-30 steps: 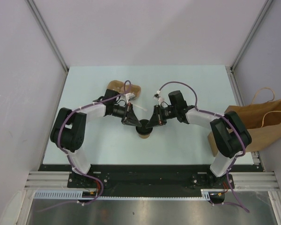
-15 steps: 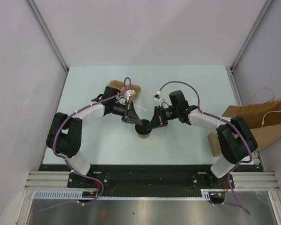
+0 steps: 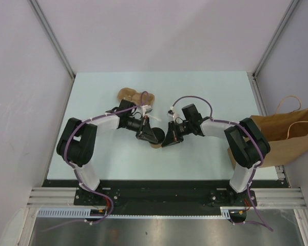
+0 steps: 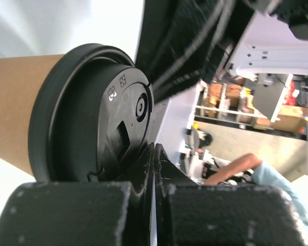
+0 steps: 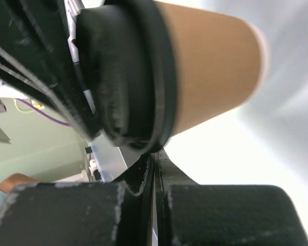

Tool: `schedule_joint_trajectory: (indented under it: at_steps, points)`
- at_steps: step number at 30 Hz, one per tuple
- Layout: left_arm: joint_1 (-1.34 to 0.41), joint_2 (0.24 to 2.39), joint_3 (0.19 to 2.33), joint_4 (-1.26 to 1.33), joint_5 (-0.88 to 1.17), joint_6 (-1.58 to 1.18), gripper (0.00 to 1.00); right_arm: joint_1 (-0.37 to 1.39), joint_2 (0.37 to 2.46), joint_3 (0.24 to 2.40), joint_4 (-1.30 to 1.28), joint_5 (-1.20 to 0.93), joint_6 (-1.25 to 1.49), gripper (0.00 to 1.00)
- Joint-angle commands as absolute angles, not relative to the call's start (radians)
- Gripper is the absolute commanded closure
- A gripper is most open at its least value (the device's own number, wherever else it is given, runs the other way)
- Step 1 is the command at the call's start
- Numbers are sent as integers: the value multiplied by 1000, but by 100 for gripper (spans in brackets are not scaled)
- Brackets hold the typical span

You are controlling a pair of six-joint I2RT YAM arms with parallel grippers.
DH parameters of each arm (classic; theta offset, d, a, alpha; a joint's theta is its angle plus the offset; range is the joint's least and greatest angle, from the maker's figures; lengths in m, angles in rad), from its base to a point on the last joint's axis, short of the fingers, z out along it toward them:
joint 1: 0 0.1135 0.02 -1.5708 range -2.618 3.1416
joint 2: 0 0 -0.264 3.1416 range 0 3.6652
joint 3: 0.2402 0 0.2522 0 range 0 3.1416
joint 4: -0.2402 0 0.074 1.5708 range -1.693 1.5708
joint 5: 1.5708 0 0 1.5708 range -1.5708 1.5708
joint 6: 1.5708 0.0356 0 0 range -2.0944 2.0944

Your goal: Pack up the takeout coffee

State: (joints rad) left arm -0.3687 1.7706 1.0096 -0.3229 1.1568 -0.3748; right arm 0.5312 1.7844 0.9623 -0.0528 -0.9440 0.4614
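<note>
While the coffee cup (image 3: pixel 155 145) sits near the middle of the table (image 3: pixel 205 97), both arms lean in on it from either side, meeting at its black lid (image 3: pixel 154 135). The left gripper (image 4: pixel 154 148) has its fingers pressed flat together with nothing between them, and its tip rests against the edge of the lid. The right gripper (image 5: pixel 154 154) is likewise squeezed shut and empty, its tip tucked just under the lid's rim on the opposite side. Neither one has hold of the cup. To my eye they are using closed fingers as blunt pushers, most likely to seat the lid firmly or steady the cup before it is picked up.

From above, a sliver of tan shows on the near side of the lid, and I cannot tell whether the cup is fully upright or tipped a little.

The paper bag (image 3: pixel 287 133) lies well apart, off the right edge of the table behind the right arm. The cup carrier (image 3: pixel 128 94) lies on the far side of the left arm, empty as far as I can see. So the packing itself has not begun. A push from two sides on a light cup could easily topple it.
</note>
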Motion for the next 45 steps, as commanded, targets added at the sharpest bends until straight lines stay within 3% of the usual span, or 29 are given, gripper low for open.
schedule_joint_trajectory:
  at_steps: [1, 6, 11, 20, 30, 45]
  points:
    - [-354, 1842, 992, -316, 1048, -331, 100, 518, 1783, 977, -29, -959, 460, 100]
    - [-351, 1868, 1008, -327, 1055, -333, 100, 520, 1662, 977, -55, -1021, 451, 100]
    - [-347, 1874, 1003, -327, 1055, -333, 100, 522, 1608, 979, 99, -1037, 593, 100]
    - [-344, 1898, 1016, -333, 1049, -328, 100, 512, 1753, 983, 173, -990, 623, 100]
    - [-313, 1945, 1015, -344, 1028, -325, 100, 471, 1867, 983, 11, -855, 488, 100]
    - [-308, 1944, 1029, -371, 1037, -293, 100, 489, 1858, 1003, -61, -772, 436, 100]
